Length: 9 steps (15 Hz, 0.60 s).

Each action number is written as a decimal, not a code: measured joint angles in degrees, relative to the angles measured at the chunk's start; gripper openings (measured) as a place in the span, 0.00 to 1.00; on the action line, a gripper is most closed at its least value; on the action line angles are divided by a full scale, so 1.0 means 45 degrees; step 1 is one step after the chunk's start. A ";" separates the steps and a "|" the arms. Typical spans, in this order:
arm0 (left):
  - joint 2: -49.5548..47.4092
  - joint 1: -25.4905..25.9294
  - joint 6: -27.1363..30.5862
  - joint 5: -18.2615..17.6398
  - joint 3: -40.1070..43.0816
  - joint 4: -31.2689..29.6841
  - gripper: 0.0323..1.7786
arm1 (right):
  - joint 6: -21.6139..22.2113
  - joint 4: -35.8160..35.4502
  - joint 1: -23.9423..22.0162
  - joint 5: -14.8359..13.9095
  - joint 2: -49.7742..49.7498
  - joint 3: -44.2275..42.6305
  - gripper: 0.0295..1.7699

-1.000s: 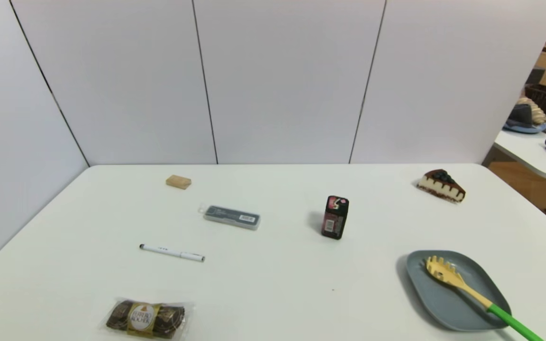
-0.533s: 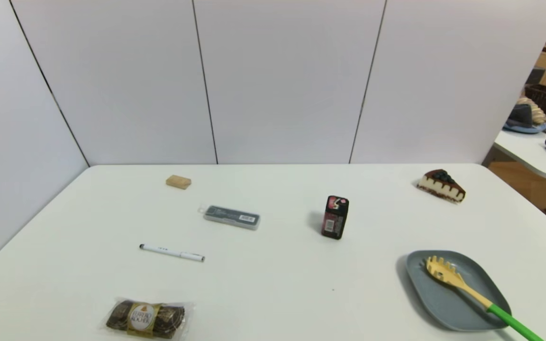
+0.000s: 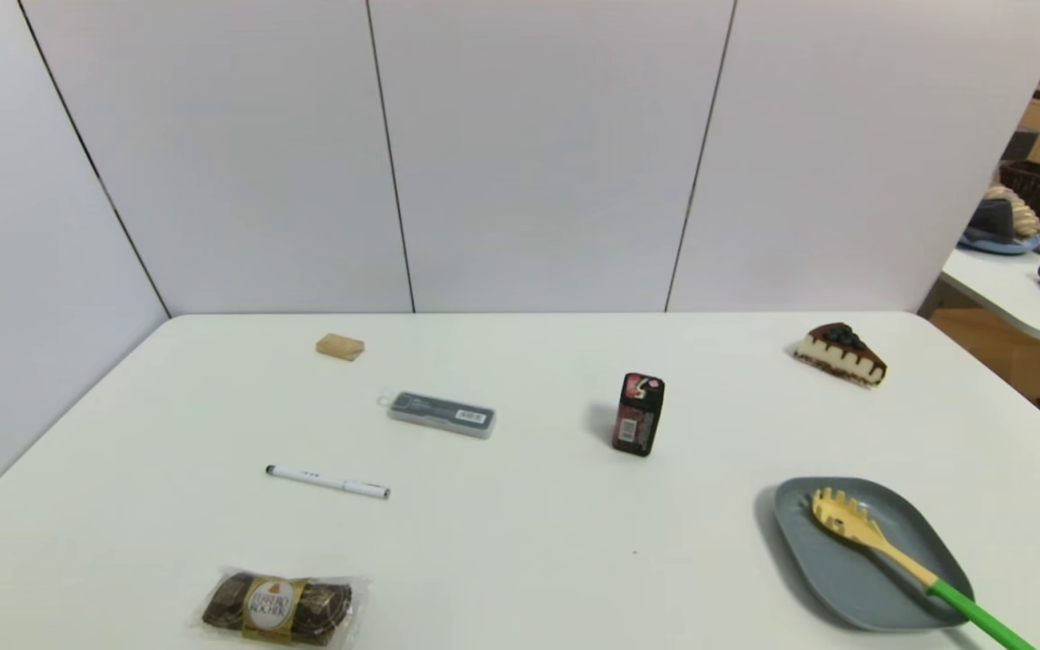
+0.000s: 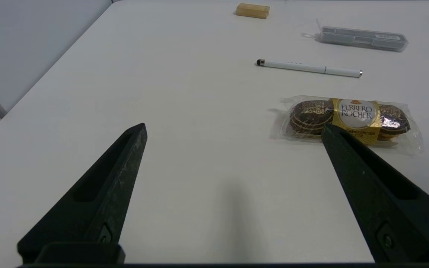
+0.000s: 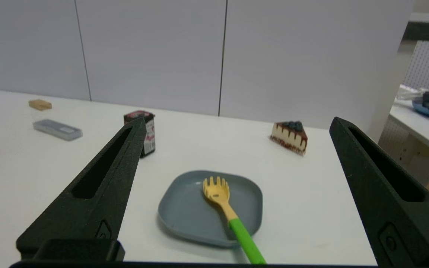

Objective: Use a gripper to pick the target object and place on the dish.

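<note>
Spaghetti server [image 3: 881,544] lying on the dish [image 3: 827,578] near the front right of the tabletop [image 3: 520,533]: toothed head on the plate's floor, yellow neck crossing it, green handle running out over the near rim and overhanging toward the robot's right front. Long axis diagonal, head away from the robot and inward, handle near and outward. Placement looks done, judging by how things lie.

Right hand [image 5: 237,123] lowered but still well above the tabletop, spread wide, holding nothing; server [image 5: 225,208] and dish [image 5: 184,219] straight ahead and below, between the two fingers in the right wrist view, well apart from both. Nearer arm by far, should any correction be wanted. Left hand [image 4: 233,130] low over the near left of the tabletop, also spread wide and empty, chocolate packet [image 4: 348,119] just beside one finger, white pen [image 4: 309,68] and clear case [image 4: 363,38] farther off.

Open room all round the dish: red-and-black box [image 3: 638,413] and cake slice [image 3: 841,354] well apart, farther back. Little margin, though, at the near right tabletop edge, where the handle tip points; a nudge on that overhanging end could, likely enough, lever the head up or slide the server off the rim.
</note>
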 joint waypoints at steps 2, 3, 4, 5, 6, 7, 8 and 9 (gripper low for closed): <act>0.0000 0.0000 0.0000 0.0000 0.0000 0.0000 0.95 | -0.0238 0.1495 -0.0024 -0.0157 -0.0344 0.0000 0.96; 0.0000 0.0000 0.0000 0.0000 0.0000 0.0000 0.95 | -0.0360 0.2156 -0.0024 -0.0360 -0.0458 0.0005 0.96; 0.0000 0.0000 0.0000 0.0005 0.0000 0.0000 0.95 | -0.0466 0.2682 -0.0035 -0.0582 -0.0539 0.0005 0.96; 0.0000 0.0000 0.0000 0.0005 0.0000 0.0000 0.95 | -0.0485 0.2899 -0.0035 -0.0837 -0.0588 0.0005 0.96; 0.0000 0.0000 0.0000 0.0005 0.0000 0.0000 0.95 | -0.0477 0.2993 -0.0035 -0.1035 -0.0626 0.0005 0.96; 0.0000 0.0000 -0.0005 0.0005 0.0000 0.0000 0.95 | -0.0458 0.3113 -0.0035 -0.1211 -0.0650 0.0005 0.96; 0.0000 0.0000 0.0000 0.0000 0.0000 0.0000 0.95 | -0.0404 0.3416 -0.0035 -0.1444 -0.0666 0.0005 0.96; 0.0000 0.0000 0.0000 0.0000 0.0000 0.0000 0.95 | -0.0360 0.3963 -0.0035 -0.1628 -0.0672 0.0005 0.96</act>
